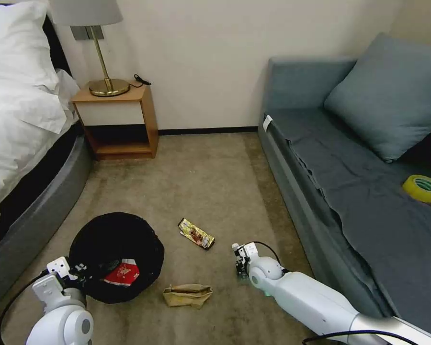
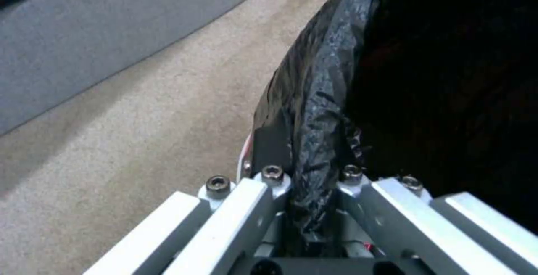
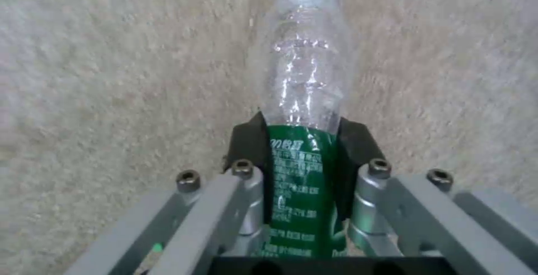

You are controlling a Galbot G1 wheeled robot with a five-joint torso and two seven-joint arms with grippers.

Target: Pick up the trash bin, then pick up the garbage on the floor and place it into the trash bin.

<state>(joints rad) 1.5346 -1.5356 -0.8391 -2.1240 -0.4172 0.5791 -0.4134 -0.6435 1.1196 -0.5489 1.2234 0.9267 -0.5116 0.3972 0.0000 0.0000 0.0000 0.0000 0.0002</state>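
Note:
The trash bin (image 1: 115,256), round and lined with a black bag, sits low at the left with a red snack packet (image 1: 123,274) inside. My left gripper (image 1: 81,274) is shut on its rim (image 2: 311,140). My right gripper (image 3: 302,149) is shut on the clear green-labelled bottle (image 3: 305,98), just above the carpet; in the head view this gripper (image 1: 240,263) points down near the sofa base. A gold-brown candy wrapper (image 1: 196,234) and a crumpled brown paper bag (image 1: 187,294) lie on the carpet between the two arms.
A grey sofa (image 1: 368,191) with a cushion and a yellow tape roll (image 1: 423,188) runs along the right. A bed (image 1: 19,120) lines the left, with a wooden nightstand (image 1: 117,122) and lamp at the back wall.

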